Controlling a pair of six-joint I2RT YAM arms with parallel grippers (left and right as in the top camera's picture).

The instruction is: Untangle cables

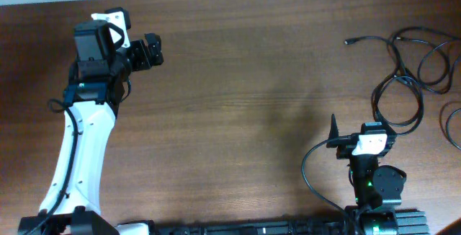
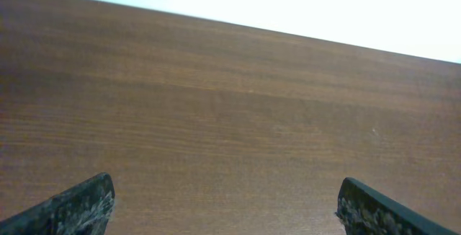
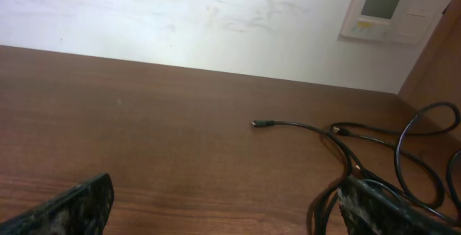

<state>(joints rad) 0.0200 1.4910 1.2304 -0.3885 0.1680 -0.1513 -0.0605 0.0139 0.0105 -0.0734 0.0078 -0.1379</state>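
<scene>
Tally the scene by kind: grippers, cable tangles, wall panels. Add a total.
Grippers: 2, the left gripper and the right gripper, both open
Tangles of cables: 1, single cords not countable
White wall panel: 1
Total: 4

Legible text: none is recorded. Markings are borne by the wall panel (image 3: 380,11) (small screen, lettering too blurred).

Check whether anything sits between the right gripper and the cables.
Nothing visible does. The right gripper is open, and only bare table lies between it and the cables, which lie ahead and to its right in the wrist view.
</scene>
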